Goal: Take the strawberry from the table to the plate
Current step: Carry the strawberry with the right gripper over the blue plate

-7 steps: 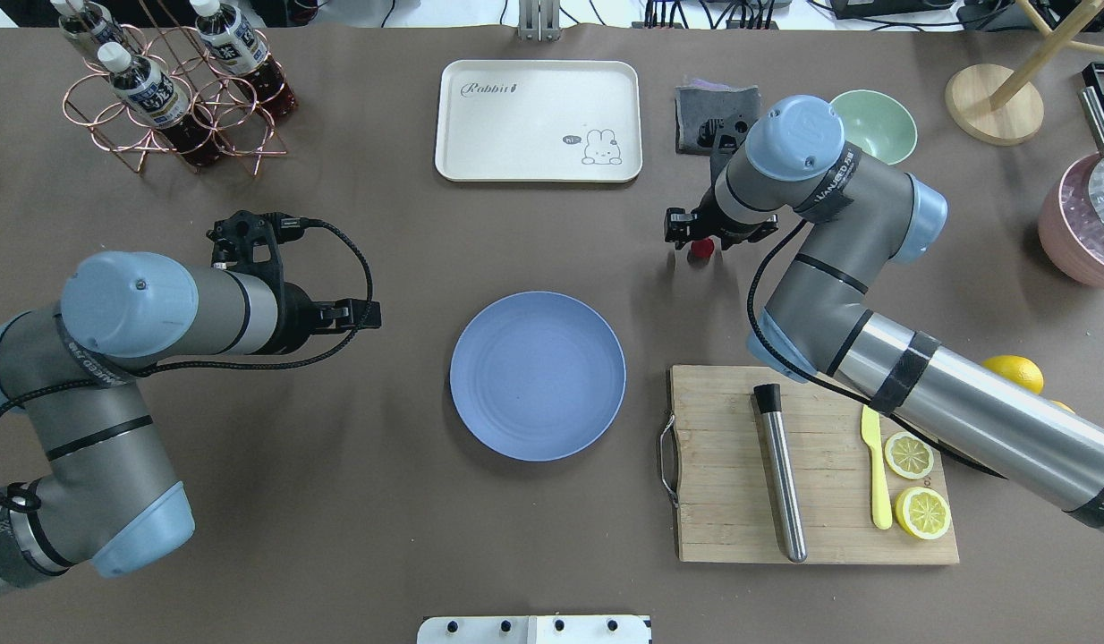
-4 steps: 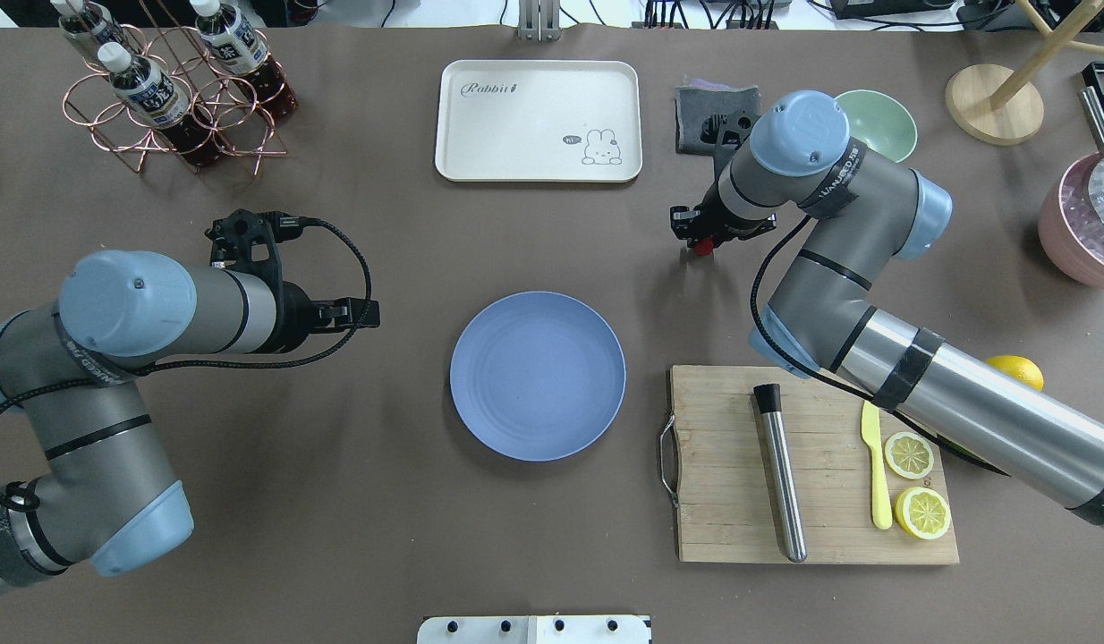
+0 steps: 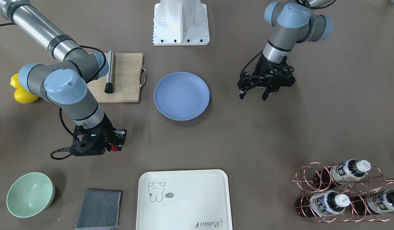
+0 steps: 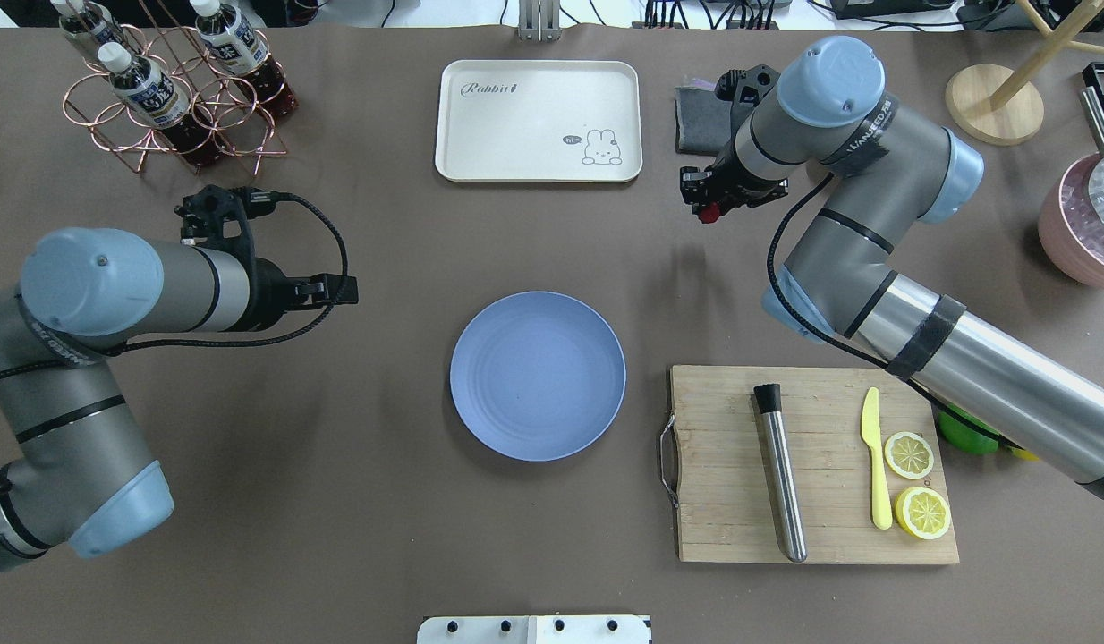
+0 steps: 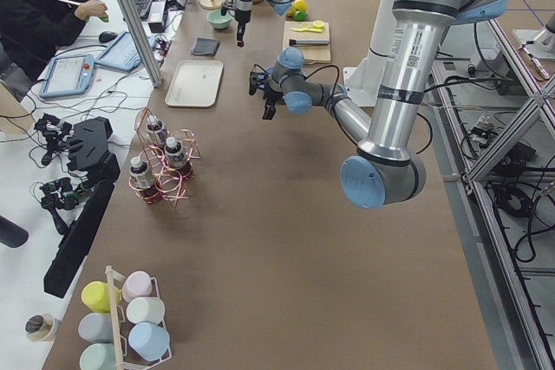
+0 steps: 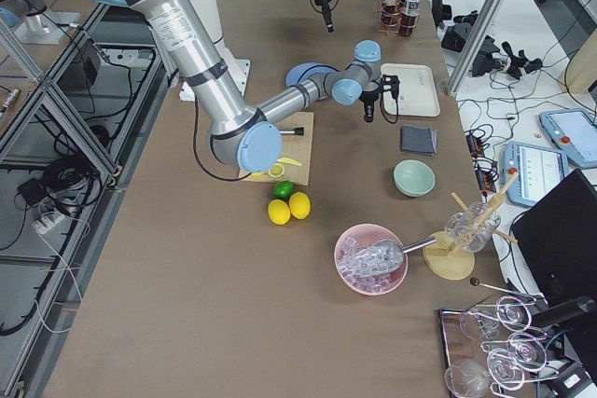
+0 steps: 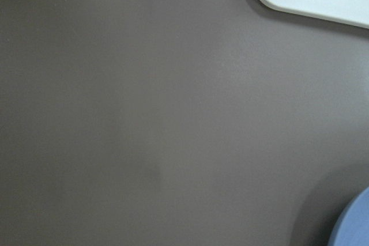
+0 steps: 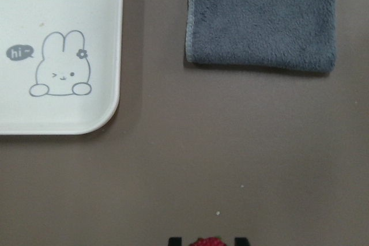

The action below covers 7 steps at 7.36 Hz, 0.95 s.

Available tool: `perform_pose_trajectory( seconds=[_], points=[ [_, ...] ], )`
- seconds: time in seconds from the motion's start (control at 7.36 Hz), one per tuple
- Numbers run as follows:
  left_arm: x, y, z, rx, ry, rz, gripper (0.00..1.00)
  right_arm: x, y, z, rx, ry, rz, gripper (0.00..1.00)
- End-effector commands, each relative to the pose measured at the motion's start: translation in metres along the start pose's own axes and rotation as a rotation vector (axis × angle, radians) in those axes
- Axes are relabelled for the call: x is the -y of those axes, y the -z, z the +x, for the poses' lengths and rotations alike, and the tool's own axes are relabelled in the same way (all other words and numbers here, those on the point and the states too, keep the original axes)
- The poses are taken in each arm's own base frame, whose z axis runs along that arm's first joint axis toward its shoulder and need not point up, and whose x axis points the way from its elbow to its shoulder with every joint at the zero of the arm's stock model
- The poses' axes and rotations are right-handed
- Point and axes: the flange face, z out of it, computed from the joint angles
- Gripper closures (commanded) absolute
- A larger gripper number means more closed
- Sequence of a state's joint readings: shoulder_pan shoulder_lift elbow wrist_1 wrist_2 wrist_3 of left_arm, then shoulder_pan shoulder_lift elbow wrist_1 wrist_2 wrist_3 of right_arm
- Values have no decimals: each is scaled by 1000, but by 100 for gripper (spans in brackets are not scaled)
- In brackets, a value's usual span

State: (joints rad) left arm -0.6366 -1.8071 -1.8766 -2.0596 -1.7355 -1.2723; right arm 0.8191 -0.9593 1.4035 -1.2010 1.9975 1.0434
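While the left jaws hang parted, the right jaws clench the strawberry (image 4: 710, 213), axis indiscernible.

Cream tray (image 4: 516, 134): "Rabbit" in script at corner; "hi~" in speech bubble (image 8: 18, 53) beside bunny drawing (image 8: 60, 67).

One camera sits behind my shoulders, looking steeply down on the whole table (image 4: 337, 537); another faces me from across it, so my left arm (image 3: 273, 44) lands on its right. Two more look along the table from either end, far back. My wrist cameras stare straight down, close: both catch a corner of the cream tray (image 8: 57, 4).
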Motion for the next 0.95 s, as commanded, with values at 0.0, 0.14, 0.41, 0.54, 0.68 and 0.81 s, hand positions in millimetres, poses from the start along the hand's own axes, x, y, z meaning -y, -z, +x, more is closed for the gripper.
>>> perform_pose_trajectory(
  seconds=[0.0,0.14,0.41,0.54,0.68,0.81],
  points=[
    [27,13,-42,42,-85,86,2,-5,24,-52,10,4,-18,100],
    [45,18,-71,83,-96,106,2,-27,29,-86,11,32,-32,100],
    [74,18,-120,157,-60,126,2,-84,26,-152,18,12,-31,100],
    [81,26,-152,172,-60,73,2,-110,23,-183,15,14,-28,100],
    [99,45,-186,165,-108,13,2,-143,23,-203,-7,-17,-53,100],
    [105,58,-215,175,-114,-6,2,-174,23,-218,-8,4,-73,100]
  ],
)
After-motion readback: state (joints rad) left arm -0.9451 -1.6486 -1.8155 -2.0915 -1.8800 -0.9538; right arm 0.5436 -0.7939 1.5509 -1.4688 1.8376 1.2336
